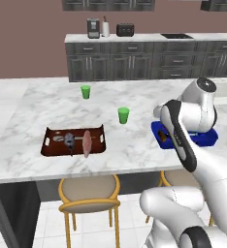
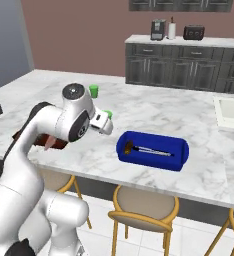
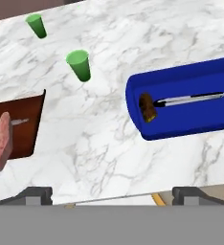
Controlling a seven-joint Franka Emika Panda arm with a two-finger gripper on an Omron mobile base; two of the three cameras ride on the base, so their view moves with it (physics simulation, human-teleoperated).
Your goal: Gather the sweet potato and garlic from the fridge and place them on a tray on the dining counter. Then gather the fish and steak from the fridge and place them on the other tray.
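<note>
Over the marbled white table (image 1: pixel 33 114) the claw (image 3: pixel 112 194) hangs spread wide and empty, so the load looks delivered. Steak (image 1: pixel 88 142), a flat pink slab, and the slim grey fish (image 1: pixel 69 142) lie side by side in the dark brown rimmed tray (image 1: pixel 50 145), meats kept together. Well apart, the glossy blue tray (image 3: pixel 181 129) holds a brown lump, likely the sweet potato (image 3: pixel 147 107), touching a thin pale streak I can't identify. Two green cups (image 3: pixel 79 64) stand farther back on the table
</note>
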